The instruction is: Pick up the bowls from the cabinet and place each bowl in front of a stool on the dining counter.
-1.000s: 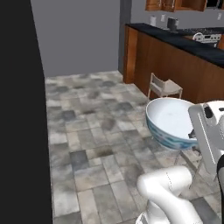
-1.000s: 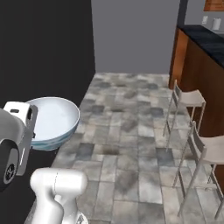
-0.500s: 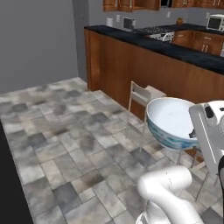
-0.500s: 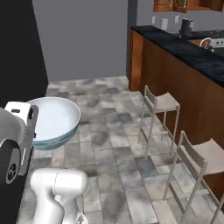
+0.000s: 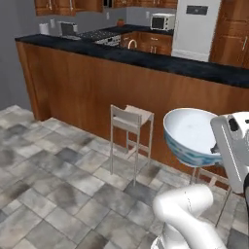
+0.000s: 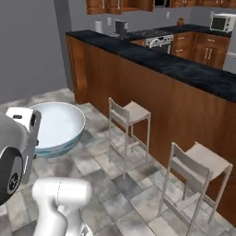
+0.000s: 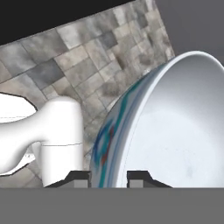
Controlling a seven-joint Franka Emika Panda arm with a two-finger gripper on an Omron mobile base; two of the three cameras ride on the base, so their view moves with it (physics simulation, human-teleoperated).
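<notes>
One bowl in the hand, carried toward the stools and the dining worktop.

Nearest, the hand [image 7: 105,177] is closed on the rim of the deep white bowl with a blue painted pattern outside [image 5: 190,136], one fingertip on the patterned outer wall and one inside, so the bowl hangs clear of the grey stone-tile floor [image 5: 53,194] beside the arm. Just beyond it stand two pale wooden stools with low backs, the left stool [image 6: 129,120] and the right stool [image 6: 199,169], both drawn up to the plain brown wood-panel front. Above them runs the long black marbled dining worktop [image 6: 184,69], lying ahead of and higher than the bowl, its long axis across the view. By my judgement the bowl must go up and forward to that near edge, over one stool.
</notes>
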